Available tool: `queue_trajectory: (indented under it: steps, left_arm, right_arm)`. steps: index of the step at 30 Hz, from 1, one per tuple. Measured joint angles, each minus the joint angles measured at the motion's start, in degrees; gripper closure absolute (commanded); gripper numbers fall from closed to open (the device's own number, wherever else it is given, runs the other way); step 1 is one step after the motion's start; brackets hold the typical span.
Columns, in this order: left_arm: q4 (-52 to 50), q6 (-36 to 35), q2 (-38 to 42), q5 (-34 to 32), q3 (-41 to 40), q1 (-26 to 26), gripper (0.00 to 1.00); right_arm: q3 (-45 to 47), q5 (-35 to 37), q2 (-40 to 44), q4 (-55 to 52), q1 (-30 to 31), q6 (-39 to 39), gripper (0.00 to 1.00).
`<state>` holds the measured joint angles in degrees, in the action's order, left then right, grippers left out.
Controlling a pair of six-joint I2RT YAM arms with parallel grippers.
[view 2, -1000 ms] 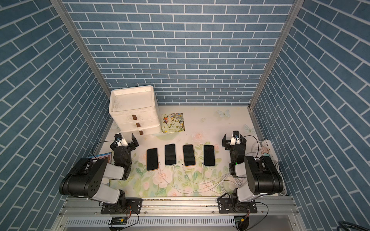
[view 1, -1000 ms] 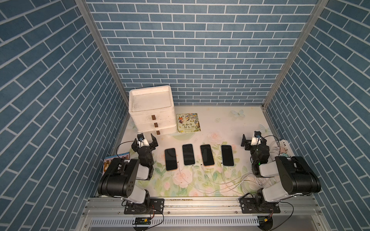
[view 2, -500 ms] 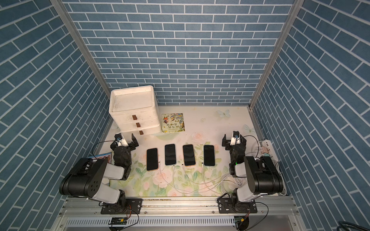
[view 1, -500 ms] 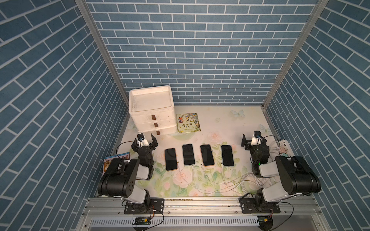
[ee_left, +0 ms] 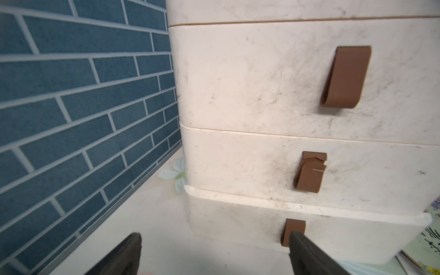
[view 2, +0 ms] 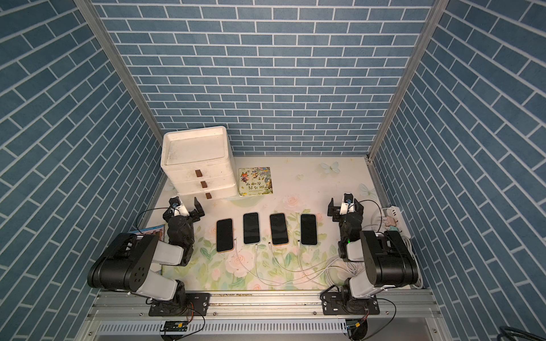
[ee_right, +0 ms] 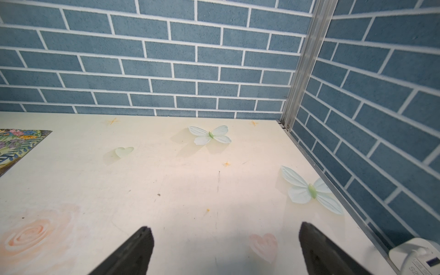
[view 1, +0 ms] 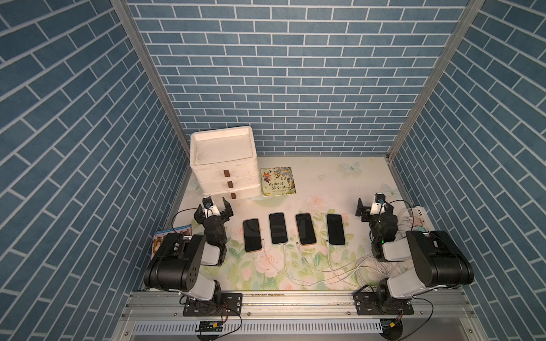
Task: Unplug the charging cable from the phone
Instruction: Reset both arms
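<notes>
Phones: four phones [view 1: 252, 235], flat glossy black rectangles, in a row on the floral tabletop [view 1: 325, 183]; thin white charging cables [view 1: 369, 261] meet their near ends.
Claws: left claw [view 1: 215, 205] and right claw [ee_right: 226, 227] spread apart, empty.
Change: nothing moved.

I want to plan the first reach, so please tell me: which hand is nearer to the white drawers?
Left. The left hand is just in front of the white drawers. The right hand is far off, at the other side of the table.
</notes>
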<state>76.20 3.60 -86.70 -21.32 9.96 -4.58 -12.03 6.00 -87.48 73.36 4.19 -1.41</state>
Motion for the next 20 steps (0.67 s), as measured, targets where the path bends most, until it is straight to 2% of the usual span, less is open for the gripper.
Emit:
queue_trajectory:
  steps: [20]
  left_arm:
    - [0.0,0.0,0.0,0.0,0.0,0.0,0.0]
  right_arm:
    - [0.0,-0.9,0.0,0.0,-0.5,0.0,0.0]
